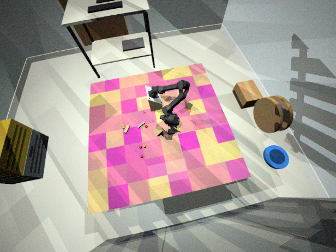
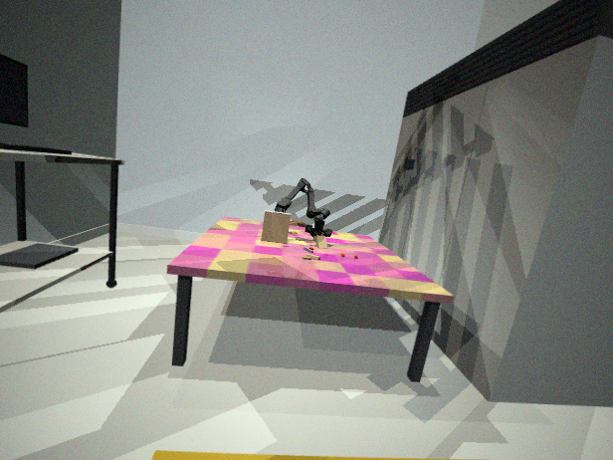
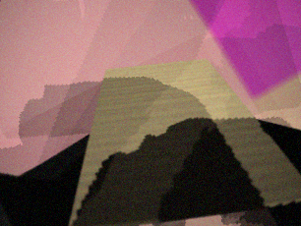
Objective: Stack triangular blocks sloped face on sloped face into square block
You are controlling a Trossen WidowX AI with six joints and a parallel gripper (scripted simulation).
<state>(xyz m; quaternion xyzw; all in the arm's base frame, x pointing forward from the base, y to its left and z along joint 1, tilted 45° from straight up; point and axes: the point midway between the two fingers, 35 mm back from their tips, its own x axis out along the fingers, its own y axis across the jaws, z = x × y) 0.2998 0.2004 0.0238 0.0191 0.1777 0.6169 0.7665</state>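
Observation:
One pale tan triangular block [image 1: 159, 131] [image 2: 322, 243] stands on the patterned table [image 1: 174, 188] [image 2: 299, 283], just left of the hand in the top view. My gripper [image 1: 172, 132] [image 3: 165, 129] is low over the table and shut on the other triangular block [image 3: 221, 93]. In the wrist view that block fills the space between the two dark fingers, its upper part lit and its lower part in dark shadow. The hand mostly hides it in the top view. Whether it touches the table, and its slope's direction, cannot be told.
The arm's base stands on a box [image 2: 276, 227] behind the hand. To the left lie a grey bar [image 1: 141, 125], a small tan block [image 1: 126, 129], a red piece [image 1: 146, 126] and several more small pieces. An orange piece [image 1: 189, 111] lies right of the arm.

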